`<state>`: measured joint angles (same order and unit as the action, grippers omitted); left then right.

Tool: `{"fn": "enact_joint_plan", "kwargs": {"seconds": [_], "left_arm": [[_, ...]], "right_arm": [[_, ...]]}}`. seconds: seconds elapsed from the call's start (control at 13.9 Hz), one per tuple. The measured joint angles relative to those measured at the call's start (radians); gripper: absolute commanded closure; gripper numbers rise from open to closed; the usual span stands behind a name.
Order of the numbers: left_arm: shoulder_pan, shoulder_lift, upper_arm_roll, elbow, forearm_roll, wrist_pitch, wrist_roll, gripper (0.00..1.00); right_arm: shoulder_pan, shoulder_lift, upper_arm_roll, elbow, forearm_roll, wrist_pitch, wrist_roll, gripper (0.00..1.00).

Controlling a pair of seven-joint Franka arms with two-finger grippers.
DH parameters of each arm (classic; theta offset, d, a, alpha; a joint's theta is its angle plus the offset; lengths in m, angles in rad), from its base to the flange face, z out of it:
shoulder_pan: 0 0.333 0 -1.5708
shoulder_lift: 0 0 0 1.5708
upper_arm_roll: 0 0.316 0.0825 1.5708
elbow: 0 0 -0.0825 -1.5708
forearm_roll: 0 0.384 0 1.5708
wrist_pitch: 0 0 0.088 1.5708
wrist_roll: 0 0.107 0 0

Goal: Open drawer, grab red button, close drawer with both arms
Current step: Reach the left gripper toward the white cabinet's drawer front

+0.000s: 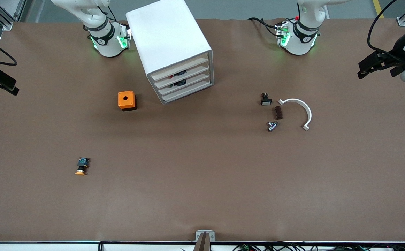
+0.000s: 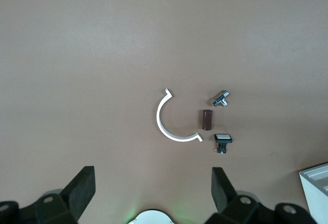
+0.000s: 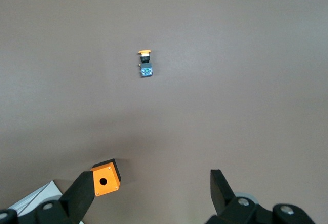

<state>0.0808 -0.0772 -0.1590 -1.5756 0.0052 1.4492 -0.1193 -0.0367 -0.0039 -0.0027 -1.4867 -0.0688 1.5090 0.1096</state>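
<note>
The white four-drawer cabinet (image 1: 169,36) stands between the arm bases. The drawer (image 1: 190,74), second from top, is shut. A bit of red and black shows in the slit above its front (image 1: 176,74); the button is otherwise hidden. My left gripper (image 1: 362,70) is up over the table edge at the left arm's end, open and empty; the left wrist view (image 2: 152,185) shows its fingers wide apart. My right gripper (image 1: 13,90) is up over the edge at the right arm's end, open and empty; the right wrist view (image 3: 150,188) also shows it open.
An orange box with a hole (image 1: 127,100) (image 3: 106,178) sits beside the cabinet. An orange-capped button (image 1: 81,166) (image 3: 145,64) lies nearer the camera. A white half ring (image 1: 302,109) (image 2: 166,121), brown block (image 1: 278,112), metal part (image 1: 272,126) and white-capped switch (image 1: 265,99) lie toward the left arm's end.
</note>
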Motion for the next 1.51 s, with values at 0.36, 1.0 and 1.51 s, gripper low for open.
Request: {"fn": "enact_joint_plan", "kwargs": {"seconds": [0.36,1.0,1.51], "left_arm": [[0.0,0.005,0.0,0.005,0.003,-0.021,0.0,0.0],[-0.037,0.232,-0.017,0.023,-0.005,-0.067,-0.139,0.0],[-0.208,0.52,-0.023,0.153,-0.033,-0.061,-0.645,0.0]], "right_arm": [[-0.003,-0.004,-0.031,0.0,0.063,-0.011,0.0,0.0],[0.0,-0.008,-0.065,0.0,0.134,-0.018,-0.003,0.0],[0.015,-0.012,-0.061,0.0,0.127,-0.013,-0.003,0.0]]}}
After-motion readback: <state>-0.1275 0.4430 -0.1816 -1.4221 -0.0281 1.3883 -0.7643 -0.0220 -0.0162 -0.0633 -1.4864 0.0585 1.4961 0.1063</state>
